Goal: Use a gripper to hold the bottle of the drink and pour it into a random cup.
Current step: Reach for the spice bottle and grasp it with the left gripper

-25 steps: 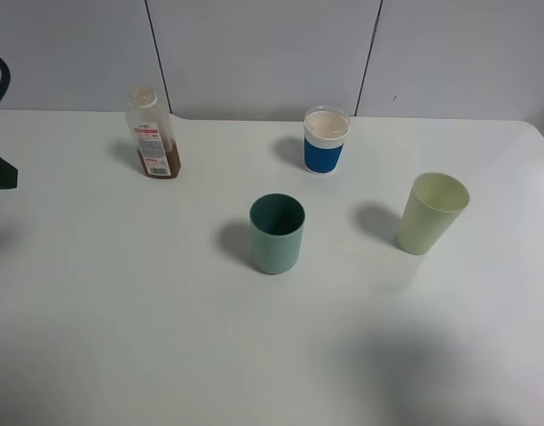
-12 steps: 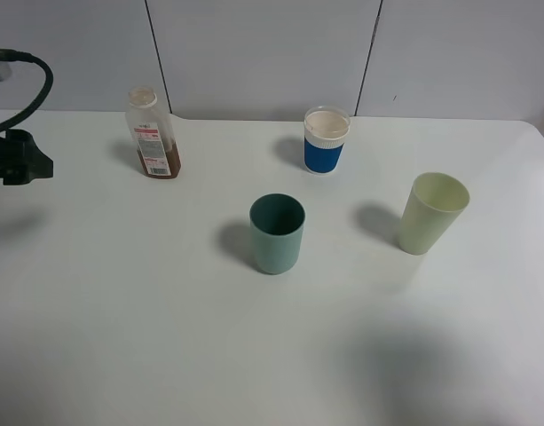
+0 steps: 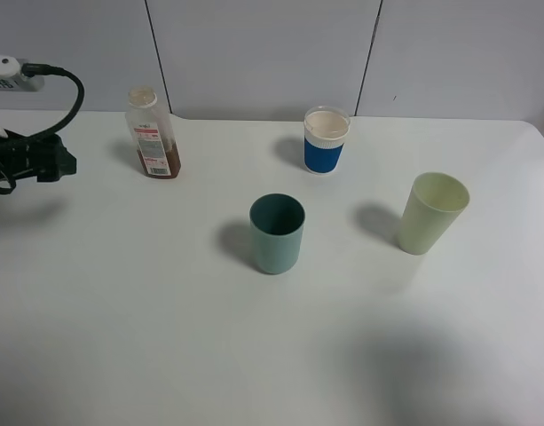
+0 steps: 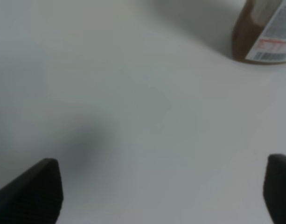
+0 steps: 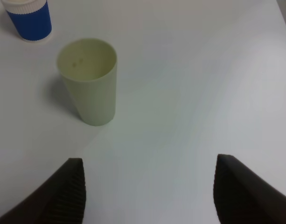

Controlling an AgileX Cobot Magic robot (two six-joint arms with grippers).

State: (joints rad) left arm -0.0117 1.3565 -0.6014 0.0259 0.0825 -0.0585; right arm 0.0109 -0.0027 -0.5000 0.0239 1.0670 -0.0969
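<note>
- left pincer: jaws spread wide, empty; hovers beside the bottle, apart from it.
- bottle: upright, far-left part of tabletop; dark brown drink fills its base only.
- teal cup: upright, mid-tabletop, well apart from bottle.
- right pincer: released, empty, near yellow-green cup.
- blue-banded cup: upright, far side.

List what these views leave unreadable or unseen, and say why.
- Bottle label text: too small in the exterior high view; blurred and edge-cut in the left wrist view.
- Right tool: absent from the exterior high view; only its fingertips show in the right wrist view.
- Left tool: partly cut off by the exterior high view's left edge.
</note>
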